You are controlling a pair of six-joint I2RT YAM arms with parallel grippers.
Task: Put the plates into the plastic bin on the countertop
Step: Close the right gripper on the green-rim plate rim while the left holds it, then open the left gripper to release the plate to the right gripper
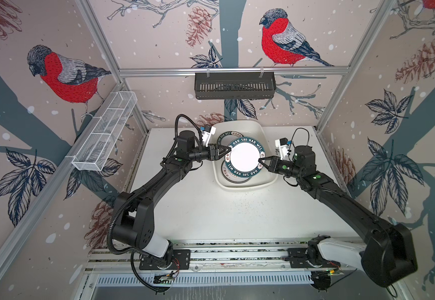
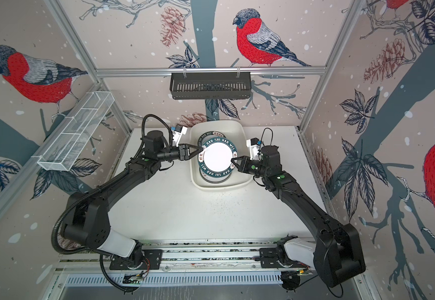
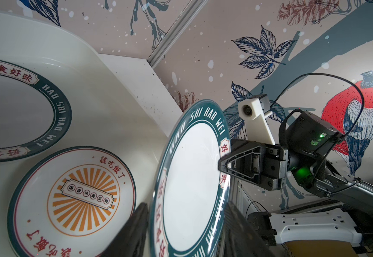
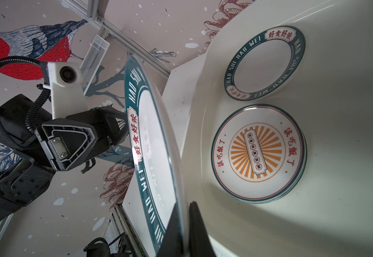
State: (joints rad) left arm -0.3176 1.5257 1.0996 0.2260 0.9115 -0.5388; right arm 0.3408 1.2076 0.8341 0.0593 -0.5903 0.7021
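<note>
Looking down on the speckled white surface (image 1: 206, 207), we note the white bin (image 1: 247, 187) standing at its far edge, close to the back wall. All the walls carry bird-and-pinecone wallpaper (image 1: 63, 75). A black slatted basket (image 1: 234, 89) hangs from the rear rail (image 1: 159, 71), and a white wire basket (image 1: 104, 137) sits on the left-hand wall. A teal-rimmed plate (image 1: 244, 159) is held above the bin, over a sunburst plate (image 3: 74, 200) and a second lettered plate (image 3: 25, 111) lying inside. The right tool (image 1: 260, 161) is pinched tight on the teal-rimmed plate's rim. The left tool (image 1: 229, 150) is parted, with its jaws astride the opposite rim, not clamping.
</note>
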